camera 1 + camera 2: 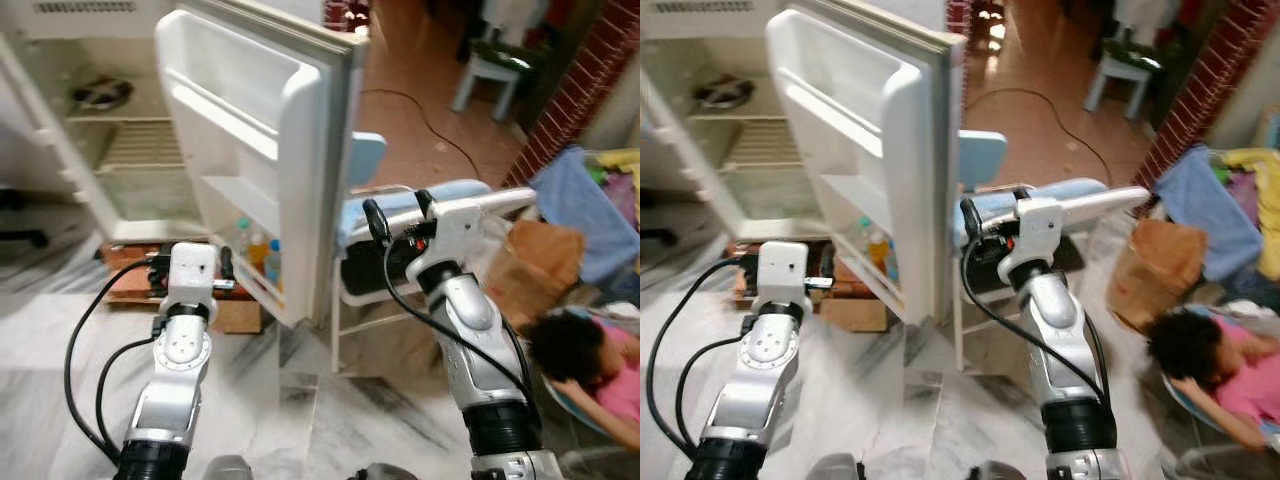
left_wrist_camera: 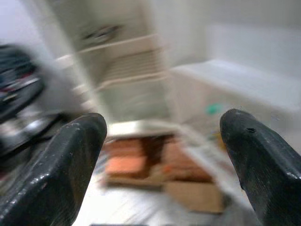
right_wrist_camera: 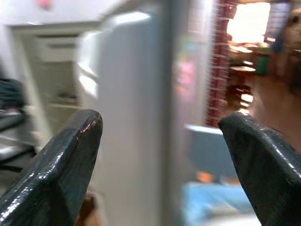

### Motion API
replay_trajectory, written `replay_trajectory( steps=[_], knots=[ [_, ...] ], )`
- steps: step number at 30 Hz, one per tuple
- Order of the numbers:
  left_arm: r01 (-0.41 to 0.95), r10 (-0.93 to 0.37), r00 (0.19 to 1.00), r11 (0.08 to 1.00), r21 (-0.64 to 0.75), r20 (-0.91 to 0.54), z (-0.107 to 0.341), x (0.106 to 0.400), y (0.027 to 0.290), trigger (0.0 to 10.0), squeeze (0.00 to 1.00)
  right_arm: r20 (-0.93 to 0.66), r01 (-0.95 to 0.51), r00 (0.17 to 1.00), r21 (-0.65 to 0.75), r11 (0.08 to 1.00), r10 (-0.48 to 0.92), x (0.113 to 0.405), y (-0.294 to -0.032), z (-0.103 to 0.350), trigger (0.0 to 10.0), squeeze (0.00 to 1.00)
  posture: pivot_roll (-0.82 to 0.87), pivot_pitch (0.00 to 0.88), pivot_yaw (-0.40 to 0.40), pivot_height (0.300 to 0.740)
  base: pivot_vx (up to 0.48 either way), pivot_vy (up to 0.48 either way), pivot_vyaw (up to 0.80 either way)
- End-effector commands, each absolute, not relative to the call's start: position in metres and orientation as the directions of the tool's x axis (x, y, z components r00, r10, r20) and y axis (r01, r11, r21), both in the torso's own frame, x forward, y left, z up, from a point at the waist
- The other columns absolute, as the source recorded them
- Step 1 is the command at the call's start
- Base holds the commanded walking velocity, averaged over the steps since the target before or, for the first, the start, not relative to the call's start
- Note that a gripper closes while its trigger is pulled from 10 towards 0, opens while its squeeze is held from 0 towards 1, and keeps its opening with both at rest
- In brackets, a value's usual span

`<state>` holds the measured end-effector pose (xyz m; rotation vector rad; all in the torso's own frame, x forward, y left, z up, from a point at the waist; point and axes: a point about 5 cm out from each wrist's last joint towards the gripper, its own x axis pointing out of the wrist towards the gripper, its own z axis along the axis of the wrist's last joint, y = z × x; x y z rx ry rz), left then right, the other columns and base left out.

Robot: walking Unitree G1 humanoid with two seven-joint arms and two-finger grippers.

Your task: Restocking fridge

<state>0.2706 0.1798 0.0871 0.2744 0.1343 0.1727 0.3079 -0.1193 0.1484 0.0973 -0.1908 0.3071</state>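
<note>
Nearest the camera, both arms are raised in front of the body, and neither carries anything. The left gripper [image 2: 162,155] has its fingers spread wide with nothing between them, aimed at the foot of the open fridge [image 1: 120,150]. The right gripper [image 3: 160,155] is likewise spread and empty, facing the outer edge of the fridge door [image 1: 300,180]. The door stands swung out between the two arms, its edge toward the robot and its long axis upright. The bottles [image 1: 258,252] in the lowest door shelf sit on the door's inner face, just beyond and to the right of the left gripper; the door panel screens them from the right arm. Judgement: the left arm is nearer and has the open approach. Farther back, the fridge's inner shelves look largely bare, apart from a dark dish [image 1: 100,94] on the upper shelf.
</note>
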Motion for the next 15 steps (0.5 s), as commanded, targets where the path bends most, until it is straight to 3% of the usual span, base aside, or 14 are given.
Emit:
replay_trajectory(
  steps=[1, 9, 15],
  knots=[
    [-0.163, 0.196, 0.976, 0.945, 0.284, -0.093, 0.093, 0.269, 0.185, 10.0, 0.00, 0.216, -0.297, 0.937, 0.076, 0.952, 0.276, 0.309, -0.119, 0.153, 10.0, 0.00, 0.04, 0.084, -0.030, 0.740, 0.000, 0.000, 0.79],
    [-0.132, 0.159, 0.982, 0.965, 0.225, -0.105, 0.094, 0.254, 0.187, 10.0, 0.00, 0.186, -0.200, 0.965, 0.081, 0.976, 0.182, 0.291, -0.133, 0.140, 10.0, 0.00, 0.05, 0.119, -0.034, 0.740, 0.000, 0.000, 0.73],
    [-0.056, 0.076, 0.993, 0.976, 0.209, -0.093, 0.099, 0.252, 0.173, 10.0, 0.00, 0.158, -0.170, 0.975, 0.072, 0.983, 0.157, 0.274, -0.132, 0.129, 10.0, 0.00, 0.04, 0.120, -0.045, 0.740, 0.380, 0.000, 0.00]
  ],
)
